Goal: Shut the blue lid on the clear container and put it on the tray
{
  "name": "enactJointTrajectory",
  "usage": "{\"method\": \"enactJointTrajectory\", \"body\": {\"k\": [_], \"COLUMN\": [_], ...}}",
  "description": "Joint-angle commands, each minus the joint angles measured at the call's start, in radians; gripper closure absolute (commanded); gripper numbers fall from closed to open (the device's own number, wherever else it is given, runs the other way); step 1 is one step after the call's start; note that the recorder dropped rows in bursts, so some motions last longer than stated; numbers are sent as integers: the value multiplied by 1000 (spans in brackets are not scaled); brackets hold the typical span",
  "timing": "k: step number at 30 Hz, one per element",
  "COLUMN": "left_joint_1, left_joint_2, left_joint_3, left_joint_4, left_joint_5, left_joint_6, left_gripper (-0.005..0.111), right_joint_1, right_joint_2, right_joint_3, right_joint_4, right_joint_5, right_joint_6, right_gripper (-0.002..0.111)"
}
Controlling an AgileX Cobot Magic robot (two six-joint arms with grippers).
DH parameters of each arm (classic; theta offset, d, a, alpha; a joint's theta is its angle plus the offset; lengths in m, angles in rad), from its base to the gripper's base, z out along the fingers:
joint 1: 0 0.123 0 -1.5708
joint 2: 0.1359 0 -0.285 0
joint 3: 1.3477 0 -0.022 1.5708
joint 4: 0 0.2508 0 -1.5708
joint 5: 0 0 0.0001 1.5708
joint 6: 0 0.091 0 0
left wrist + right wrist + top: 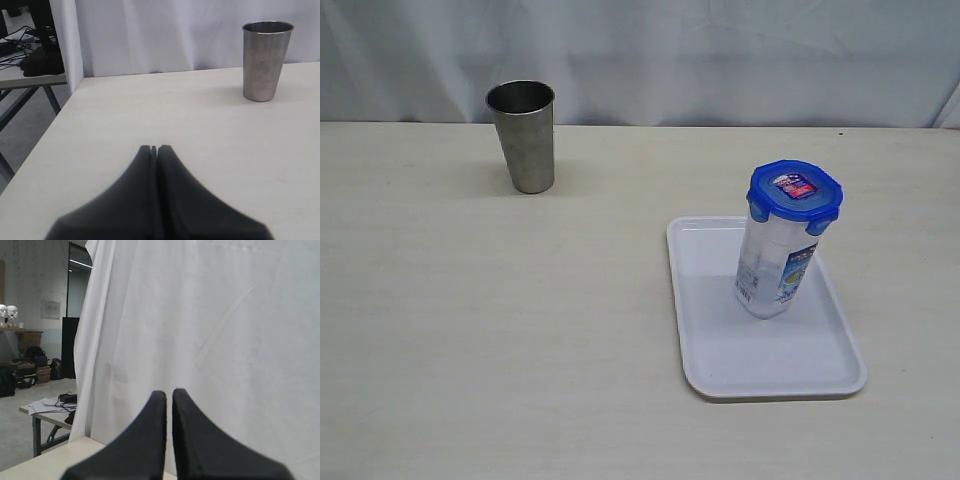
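Note:
The clear container (775,265) stands upright on the white tray (720,355) at the right of the exterior view, with the blue lid (795,190) sitting on its top, clip tabs down. Neither arm shows in the exterior view. My left gripper (154,148) is shut with nothing in it, low over bare table, far from the tray. My right gripper (169,392) is shut and empty too, a thin slit between its fingers, facing the white curtain. The container, lid and tray are out of both wrist views.
A grey steel tumbler (523,135) stands at the back left of the table, also in the left wrist view as the tumbler (265,60). A white curtain (720,50) hangs behind the table. The table's edge (60,110) runs by the left gripper.

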Motion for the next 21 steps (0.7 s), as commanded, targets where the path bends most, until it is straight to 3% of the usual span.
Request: {"method": "enactJointTrajectory", "body": {"k": [1,16,21], "left_joint_1": [2,2,2], "left_joint_2": [-2,-2,-2], "left_joint_3": [3,3,3], "left_joint_4": [-1,-1,-1], "left_joint_5": [0,0,0], "left_joint_6": [4,4,4], "left_gripper": [107,107,107], "right_joint_1": [-4,-4,-7], "right_joint_2": [-3,-3,-54], "right_joint_3": [5,5,39], "right_joint_4": [1,9,-22], "right_joint_5": [-4,-2,-117], "right_joint_6": [-1,-1,-16], "right_gripper": [104,104,104]}}
